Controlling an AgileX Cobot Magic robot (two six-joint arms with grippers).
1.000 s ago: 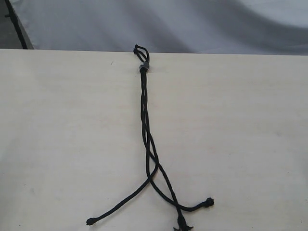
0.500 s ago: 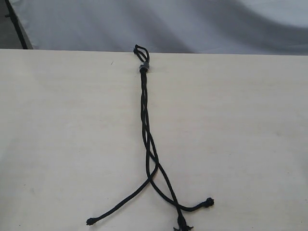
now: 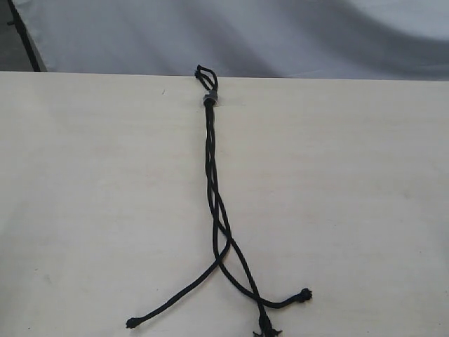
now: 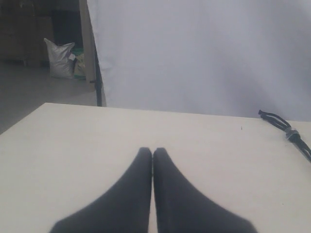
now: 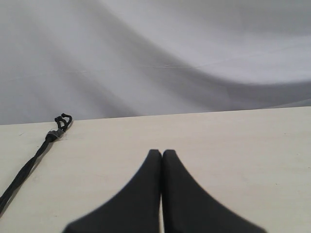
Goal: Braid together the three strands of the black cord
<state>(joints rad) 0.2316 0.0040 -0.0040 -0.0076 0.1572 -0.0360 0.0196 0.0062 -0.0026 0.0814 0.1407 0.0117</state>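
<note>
- Black cord (image 3: 212, 203) lies on the pale wooden tabletop (image 3: 84, 210), running from the far edge to the near edge, roughly mid-width in the exterior view.
- Grey band (image 3: 208, 98) sits near the far edge; short loops (image 3: 205, 73) beyond it reach that edge.
- Three strands (image 3: 210, 161) run close together below the band, cross loosely partway down, then splay.
- Strand ends: left tip (image 3: 130, 323), right tip (image 3: 305, 294), middle tip (image 3: 266, 328) at the frame's lower edge.
- Left end effector (image 4: 152, 151): jaws pressed together, holding nothing, over bare tabletop, cord well apart.
- Right end effector (image 5: 162, 153): jaws closed, empty, cord well apart.
- Grey-white cloth backdrop (image 3: 280, 35) hangs behind the tabletop.
</note>
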